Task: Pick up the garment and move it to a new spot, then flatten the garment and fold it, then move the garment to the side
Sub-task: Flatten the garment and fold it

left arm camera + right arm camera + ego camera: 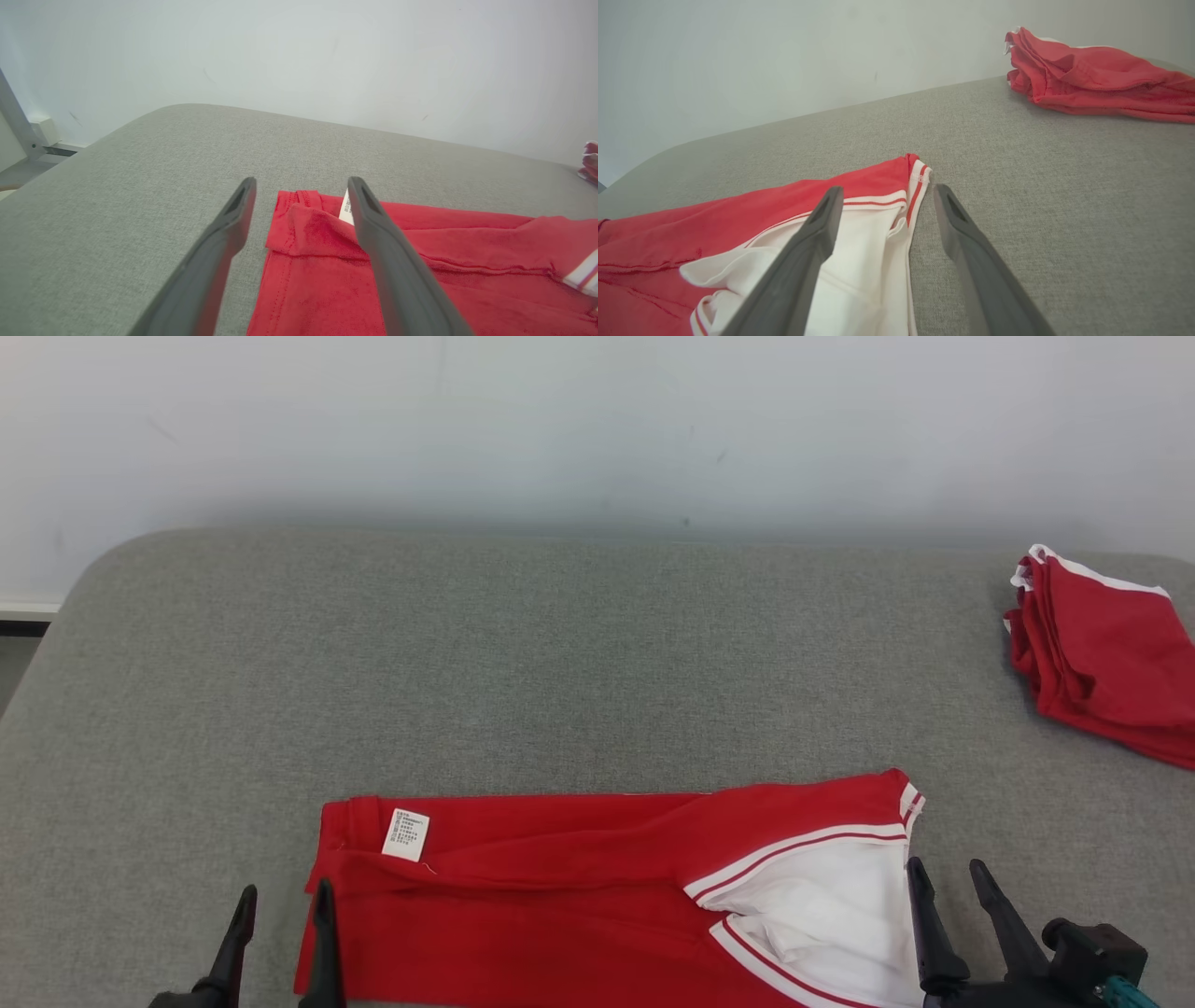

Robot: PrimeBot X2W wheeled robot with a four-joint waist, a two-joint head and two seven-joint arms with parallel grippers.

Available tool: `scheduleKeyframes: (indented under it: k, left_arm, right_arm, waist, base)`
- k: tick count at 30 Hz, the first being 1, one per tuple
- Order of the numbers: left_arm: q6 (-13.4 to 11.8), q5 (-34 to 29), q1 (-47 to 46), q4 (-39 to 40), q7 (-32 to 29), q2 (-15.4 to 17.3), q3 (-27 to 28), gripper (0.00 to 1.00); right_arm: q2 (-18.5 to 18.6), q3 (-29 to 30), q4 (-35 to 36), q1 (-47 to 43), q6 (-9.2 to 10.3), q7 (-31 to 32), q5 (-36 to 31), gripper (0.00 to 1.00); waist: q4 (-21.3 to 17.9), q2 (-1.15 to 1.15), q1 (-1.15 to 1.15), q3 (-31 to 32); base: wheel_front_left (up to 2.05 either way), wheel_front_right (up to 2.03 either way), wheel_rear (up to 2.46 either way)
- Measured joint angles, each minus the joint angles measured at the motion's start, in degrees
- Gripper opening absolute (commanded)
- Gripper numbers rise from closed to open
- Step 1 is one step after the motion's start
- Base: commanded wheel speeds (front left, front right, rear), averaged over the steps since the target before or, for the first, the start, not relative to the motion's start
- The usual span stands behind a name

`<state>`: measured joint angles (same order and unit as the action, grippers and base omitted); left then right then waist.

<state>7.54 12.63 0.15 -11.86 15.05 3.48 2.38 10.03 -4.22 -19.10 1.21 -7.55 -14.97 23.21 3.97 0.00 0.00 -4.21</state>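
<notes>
The garment (560,887) is red with a white, red-striped panel at its right end and a small white label near its left end; it lies folded flat along the near edge of the grey surface. My left gripper (285,894) stands open at the garment's left edge, holding nothing. In the left wrist view the left gripper (301,184) straddles the garment (327,280) corner. My right gripper (945,866) is open at the white panel's right edge, empty. The right wrist view shows the right gripper (886,190) over the garment (859,242) hem.
A second folded red garment (1106,653) lies at the far right of the grey padded surface (560,644), seen as a red pile (1097,74) in the right wrist view. A pale wall runs behind. The surface's left edge drops to the floor.
</notes>
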Motion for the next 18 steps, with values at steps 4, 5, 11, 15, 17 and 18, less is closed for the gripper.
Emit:
scheduleKeyframes:
  k: [4,5,11,15,17,18]
  left_arm:
    - [-0.01,-1.80,2.27,1.38,0.00,-0.32,0.11,1.00]
    - [-0.01,-1.98,2.61,1.43,-0.01,-0.45,0.16,1.00]
    - [-0.46,-2.48,4.21,1.77,0.00,-0.53,-0.16,1.00]
    - [-0.96,-4.28,4.76,1.57,-0.01,-0.59,-0.93,1.00]
    - [-1.07,-4.60,5.16,1.72,0.00,-0.55,-0.91,1.00]
    - [-1.19,-4.65,5.50,1.72,0.00,-0.56,-0.90,1.00]
  right_arm:
    - [-0.29,0.63,-6.76,3.28,0.00,0.18,-1.77,1.00]
    - [-0.37,0.64,-8.40,4.18,0.00,0.32,-2.20,1.00]
    - [-1.23,0.54,-18.73,8.67,0.00,1.44,-3.60,1.00]
    - [-1.77,0.88,-24.58,10.40,0.00,1.88,-4.79,1.00]
    - [-2.18,0.94,-26.50,10.90,0.00,1.87,-4.94,1.00]
    - [-2.42,0.75,-27.33,11.17,0.00,1.88,-4.94,1.00]
  waist:
    - [0.80,0.00,0.00,0.89]
    - [1.01,0.00,0.00,1.08]
    - [2.43,0.00,0.00,1.91]
    - [3.39,0.00,0.00,2.24]
    - [3.75,0.00,0.00,2.38]
    - [3.86,0.00,0.00,2.42]
  base:
    - [0.00,0.00,0.00]
    - [0.00,0.00,0.00]
    - [0.00,0.00,0.00]
    - [0.00,0.00,0.00]
    - [0.00,0.00,0.00]
    - [0.00,0.00,0.00]
